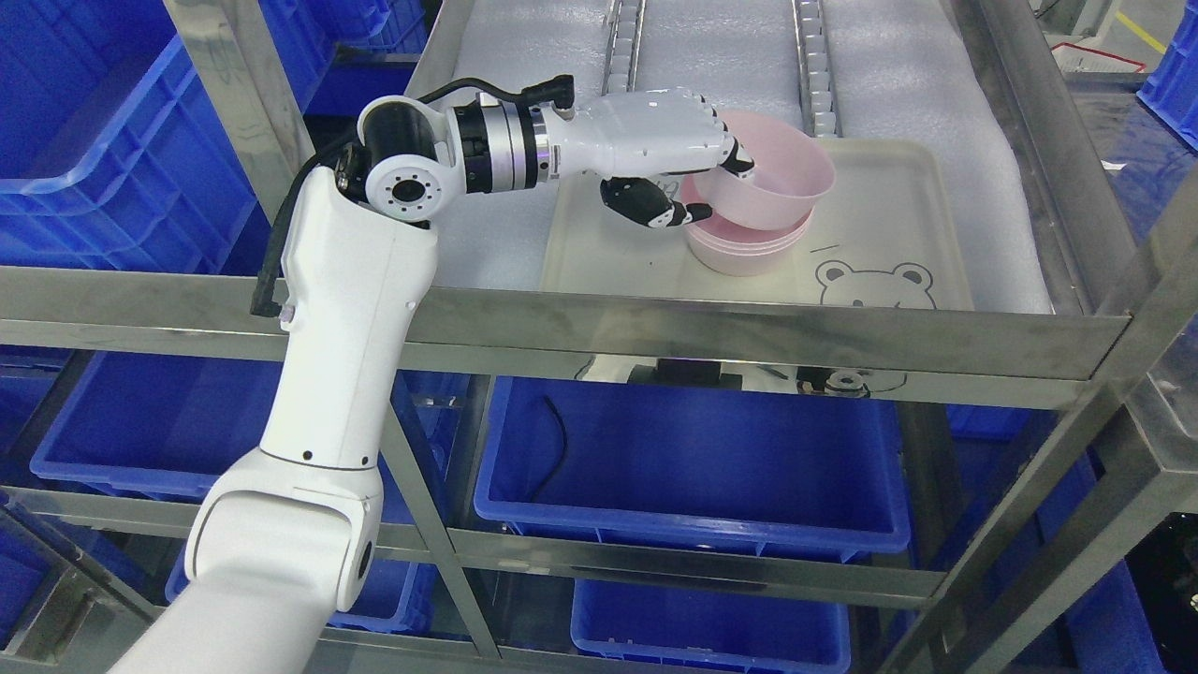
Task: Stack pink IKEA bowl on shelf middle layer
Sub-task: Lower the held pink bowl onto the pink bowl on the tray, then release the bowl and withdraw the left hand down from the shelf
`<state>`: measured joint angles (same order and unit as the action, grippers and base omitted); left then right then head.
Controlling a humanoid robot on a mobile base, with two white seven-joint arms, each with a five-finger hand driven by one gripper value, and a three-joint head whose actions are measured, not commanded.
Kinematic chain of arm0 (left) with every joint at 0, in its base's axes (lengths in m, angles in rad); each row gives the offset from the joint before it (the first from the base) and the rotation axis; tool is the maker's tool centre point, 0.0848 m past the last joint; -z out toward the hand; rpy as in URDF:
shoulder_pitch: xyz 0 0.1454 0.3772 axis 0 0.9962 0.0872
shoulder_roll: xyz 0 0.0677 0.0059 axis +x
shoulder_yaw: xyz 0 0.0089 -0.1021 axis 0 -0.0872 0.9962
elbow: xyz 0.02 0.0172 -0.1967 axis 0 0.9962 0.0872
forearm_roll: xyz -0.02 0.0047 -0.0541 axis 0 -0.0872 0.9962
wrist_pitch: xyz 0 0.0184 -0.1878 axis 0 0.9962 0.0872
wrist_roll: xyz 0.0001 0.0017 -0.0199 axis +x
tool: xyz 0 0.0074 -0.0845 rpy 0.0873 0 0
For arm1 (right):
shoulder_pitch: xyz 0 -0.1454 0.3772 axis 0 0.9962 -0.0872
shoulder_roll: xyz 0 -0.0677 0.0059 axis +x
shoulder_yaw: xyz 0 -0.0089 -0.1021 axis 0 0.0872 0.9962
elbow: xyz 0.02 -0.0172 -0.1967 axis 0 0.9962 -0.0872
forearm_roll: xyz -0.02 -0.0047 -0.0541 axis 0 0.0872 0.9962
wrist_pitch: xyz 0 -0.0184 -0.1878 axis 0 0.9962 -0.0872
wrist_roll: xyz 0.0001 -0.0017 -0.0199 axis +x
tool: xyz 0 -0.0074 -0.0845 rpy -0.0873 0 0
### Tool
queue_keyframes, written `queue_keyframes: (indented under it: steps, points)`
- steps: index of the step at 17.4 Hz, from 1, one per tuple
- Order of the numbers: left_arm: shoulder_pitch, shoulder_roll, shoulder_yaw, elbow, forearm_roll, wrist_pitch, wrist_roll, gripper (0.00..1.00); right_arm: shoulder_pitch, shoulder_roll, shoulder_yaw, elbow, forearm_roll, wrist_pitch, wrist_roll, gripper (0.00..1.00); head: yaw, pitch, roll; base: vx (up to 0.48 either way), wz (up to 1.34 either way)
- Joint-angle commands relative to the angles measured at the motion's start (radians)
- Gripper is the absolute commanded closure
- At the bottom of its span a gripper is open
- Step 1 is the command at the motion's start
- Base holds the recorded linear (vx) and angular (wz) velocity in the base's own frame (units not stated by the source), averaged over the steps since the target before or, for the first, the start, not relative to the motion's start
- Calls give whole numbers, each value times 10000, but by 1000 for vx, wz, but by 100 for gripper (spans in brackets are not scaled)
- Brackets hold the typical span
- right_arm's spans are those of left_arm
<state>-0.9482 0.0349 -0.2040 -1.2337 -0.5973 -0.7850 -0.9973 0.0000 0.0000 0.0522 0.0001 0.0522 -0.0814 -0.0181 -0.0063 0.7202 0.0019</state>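
left arm: rises from lower left, elbow bent | left hand: upper centre, fingers clamped on pink bowl rim

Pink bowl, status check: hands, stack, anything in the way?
Left hand shut on top pink bowl, tilted over lower pink bowl on tray. Right arm out of view. Nothing in the way.

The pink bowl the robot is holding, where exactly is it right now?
In the head view, the top pink bowl sits tilted on the pink bowl stack, gripped by the left hand, over the cream tray.
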Motion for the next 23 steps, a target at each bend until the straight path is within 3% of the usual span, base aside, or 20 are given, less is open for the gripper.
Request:
queue_keyframes:
  steps: [1, 6, 7, 9, 13, 15, 19, 23]
  points:
    - [33, -150, -246, 678, -55, -4, 2, 94, 31, -175, 0, -175, 0, 1, -3, 0, 0, 0, 0, 0, 0]
    - [-136, 64, -62, 770, -55, -4, -13, 82, 31, -175, 0, -175, 0, 1, -3, 0, 0, 0, 0, 0, 0]
    - [-152, 110, -46, 770, -55, -4, -13, 73, 31, -175, 0, -175, 0, 1, -3, 0, 0, 0, 0, 0, 0]
    - [-152, 157, 213, 770, -55, -4, 2, 41, 31, -175, 0, -175, 0, 1, -3, 0, 0, 0, 0, -2, -7]
    - [-320, 81, 994, 664, 98, -4, 47, 14, 31, -175, 0, -175, 0, 1, -3, 0, 0, 0, 0, 0, 16]
    - [-488, -175, 1456, 525, 708, -4, 795, 0, 31, -175, 0, -175, 0, 1, -3, 0, 0, 0, 0, 1, 14]
    - [-460, -175, 1229, -9, 3438, -4, 1688, 0, 31, -175, 0, -175, 0, 1, -3, 0, 0, 0, 0, -1, 20]
    - [1483, -175, -1603, -1450, 4301, -4, 2578, 0, 46, -175, 0, -175, 0, 1, -3, 0, 0, 0, 0, -2, -3]
